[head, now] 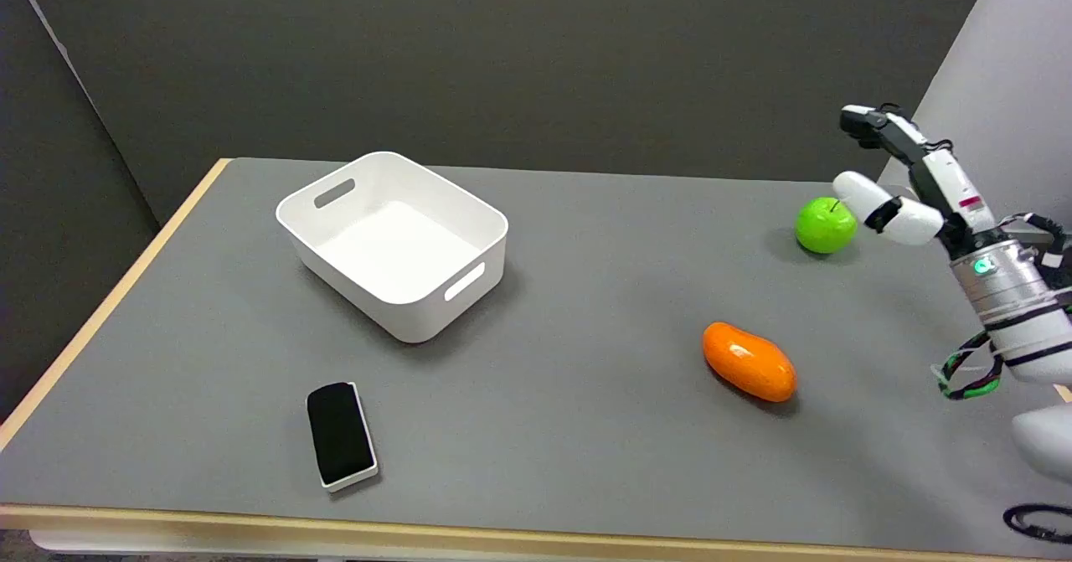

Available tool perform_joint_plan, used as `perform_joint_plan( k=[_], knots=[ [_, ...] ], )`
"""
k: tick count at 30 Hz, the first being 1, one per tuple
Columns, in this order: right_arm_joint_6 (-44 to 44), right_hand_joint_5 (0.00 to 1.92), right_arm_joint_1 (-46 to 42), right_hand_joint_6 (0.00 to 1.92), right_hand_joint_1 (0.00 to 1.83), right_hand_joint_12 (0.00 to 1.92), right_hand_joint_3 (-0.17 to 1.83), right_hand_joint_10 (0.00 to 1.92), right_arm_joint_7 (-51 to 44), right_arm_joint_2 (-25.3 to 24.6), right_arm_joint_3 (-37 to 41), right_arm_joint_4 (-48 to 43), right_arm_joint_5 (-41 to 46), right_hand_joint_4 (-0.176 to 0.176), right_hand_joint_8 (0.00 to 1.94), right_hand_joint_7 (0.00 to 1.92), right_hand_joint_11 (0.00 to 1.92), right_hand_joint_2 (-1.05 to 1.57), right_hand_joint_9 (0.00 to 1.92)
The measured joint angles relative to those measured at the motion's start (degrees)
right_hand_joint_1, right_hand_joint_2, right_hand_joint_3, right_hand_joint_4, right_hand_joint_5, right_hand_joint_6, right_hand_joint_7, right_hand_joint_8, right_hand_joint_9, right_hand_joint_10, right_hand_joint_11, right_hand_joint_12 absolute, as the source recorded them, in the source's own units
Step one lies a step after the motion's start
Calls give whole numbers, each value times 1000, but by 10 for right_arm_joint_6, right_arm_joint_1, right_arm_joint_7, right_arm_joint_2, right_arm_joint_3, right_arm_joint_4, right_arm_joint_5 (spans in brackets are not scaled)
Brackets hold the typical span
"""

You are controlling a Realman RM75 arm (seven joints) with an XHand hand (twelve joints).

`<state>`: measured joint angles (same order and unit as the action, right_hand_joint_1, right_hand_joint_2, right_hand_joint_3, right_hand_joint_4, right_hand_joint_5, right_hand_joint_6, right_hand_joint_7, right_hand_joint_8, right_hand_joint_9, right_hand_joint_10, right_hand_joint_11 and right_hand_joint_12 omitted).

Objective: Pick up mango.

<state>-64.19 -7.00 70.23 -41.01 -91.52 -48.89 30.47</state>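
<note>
My robot hand (909,181) hangs in the air with its fingers spread wide and nothing in them, raised above the bench (586,294) beyond the mango (748,362) and to its right. The mango, orange and glossy, lies on its side on the bench, free on every side, which I judge leaves room to come down over it from above. The green apple (826,225) sits well beyond the mango; in this view one of my fingers overlaps its right edge, though I cannot tell whether they touch. I take it that my robot hand is held open and high because the reach has not yet begun: the mango is nearer to me than the apple, so I must bring the hand back toward it and lower. Far to the mango's left stands a white bin (394,244) with cut-out handles, and nearer than that a black eraser (340,433) in a white tray. I can read no brand, label or writing on anything.
</note>
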Motion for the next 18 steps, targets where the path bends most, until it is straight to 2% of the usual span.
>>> perform_joint_plan(
  k=[10,18],
  knots=[
    [8,260,-139,494,354,1214,792,836,-111,-43,62,-173,-23,-97,448,374,-1,600,184],
    [14,260,-215,505,371,1214,794,837,-208,-71,53,-247,-44,-117,448,367,-1,604,184]
  ],
)
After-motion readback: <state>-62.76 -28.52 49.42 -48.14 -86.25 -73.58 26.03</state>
